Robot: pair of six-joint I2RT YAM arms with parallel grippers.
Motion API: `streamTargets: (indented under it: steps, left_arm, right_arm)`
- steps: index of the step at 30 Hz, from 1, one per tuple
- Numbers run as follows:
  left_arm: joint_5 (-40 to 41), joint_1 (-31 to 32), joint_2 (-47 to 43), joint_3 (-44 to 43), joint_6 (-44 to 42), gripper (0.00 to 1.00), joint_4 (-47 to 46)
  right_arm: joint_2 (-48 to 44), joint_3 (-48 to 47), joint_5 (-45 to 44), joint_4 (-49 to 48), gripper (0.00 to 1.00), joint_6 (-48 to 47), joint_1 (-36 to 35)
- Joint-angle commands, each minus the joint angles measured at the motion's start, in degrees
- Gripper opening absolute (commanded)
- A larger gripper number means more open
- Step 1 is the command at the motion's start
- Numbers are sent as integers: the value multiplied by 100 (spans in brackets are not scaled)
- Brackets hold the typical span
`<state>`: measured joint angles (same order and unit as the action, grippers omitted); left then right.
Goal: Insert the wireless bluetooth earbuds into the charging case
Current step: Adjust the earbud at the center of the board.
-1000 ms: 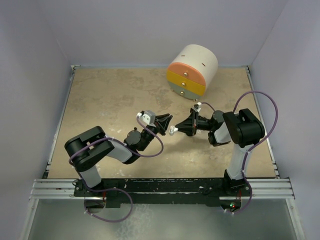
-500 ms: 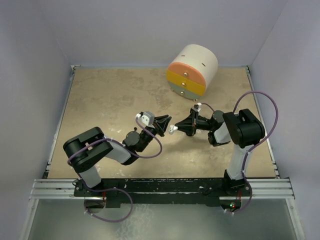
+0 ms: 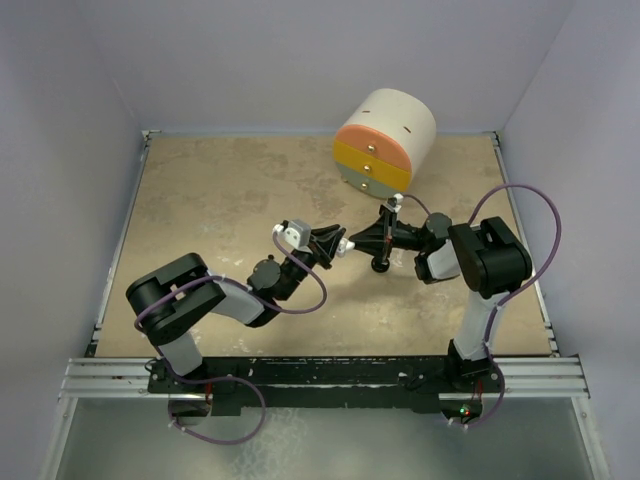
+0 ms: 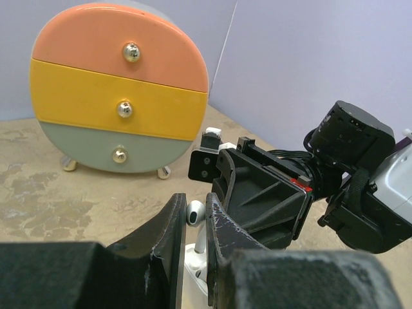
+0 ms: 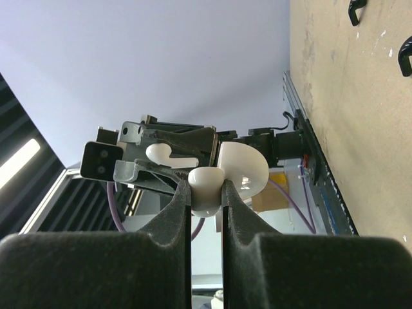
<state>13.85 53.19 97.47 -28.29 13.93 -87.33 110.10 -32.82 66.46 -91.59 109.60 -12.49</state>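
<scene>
1. Progress: no earbud is seen seated in a charging case. Insertion is judged outstanding for both pieces.
2. The left claw (image 4: 195, 201) is raised off the counter (image 3: 220, 200) and nearly closed. An earbud (image 4: 195, 212), with a round head and a stem running down, sits nipped between its fingers.
3. The right claw (image 5: 206, 181) is closed tight on a white rounded piece (image 5: 207, 193), judged to be the charging case. The two claws meet tip to tip in mid-air above the middle of the counter.
4. Charging case: judged to be the piece in the right claw.
   - A glossy white dome (image 5: 244, 168) sits just behind the right claw's piece, at the left claw. Whether it belongs to the case cannot be told.
   - A small black shape (image 3: 380, 264) lies under the right claw in the top view. It may be an object or part of the arm.
5. Surroundings: a drawer unit (image 3: 385, 140) stands at the far edge with its three drawers shut, apart from both claws.
6. Obstruction: each claw crowds the other and screens the other's load. There is little room between them for alignment.
</scene>
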Motion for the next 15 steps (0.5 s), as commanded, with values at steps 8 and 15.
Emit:
streamTargets:
  steps: [8, 15]
  left_arm:
    - [102, -90, -130, -151, -72, 0, -1132]
    - [642, -229, -79, 50, 369, 0, -1137]
  right_arm:
    - [-183, -97, 31, -4517, 0, 2, -43]
    - [-179, 201, 110, -4508, 0, -190, -32]
